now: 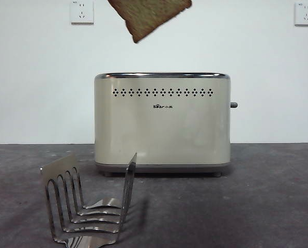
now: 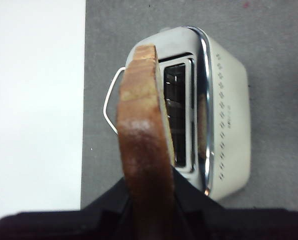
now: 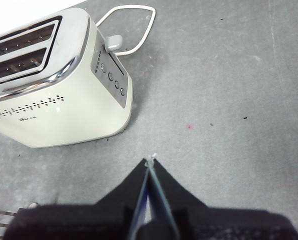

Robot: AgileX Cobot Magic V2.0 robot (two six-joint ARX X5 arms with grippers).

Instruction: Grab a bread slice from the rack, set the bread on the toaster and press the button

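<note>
The slice of bread [image 1: 150, 16] hangs tilted at the top edge of the front view, high above the cream toaster [image 1: 162, 124] and left of its middle. In the left wrist view my left gripper [image 2: 149, 187] is shut on the slice of bread [image 2: 143, 135], held edge-on above the toaster's [image 2: 229, 115] open slots [image 2: 178, 115]. The button [image 1: 233, 105] sticks out of the toaster's right side. My right gripper [image 3: 150, 164] is shut and empty, hovering over bare table to the right of the toaster [image 3: 59, 100], whose button [image 3: 114, 42] faces it. The steel rack [image 1: 87, 206] stands in front with nothing in it.
A white cable [image 2: 110, 107] loops on the table behind the toaster. Two wall sockets [image 1: 82, 12] sit on the white wall. Grey table [image 1: 273, 196] stretches to the right of the toaster and rack.
</note>
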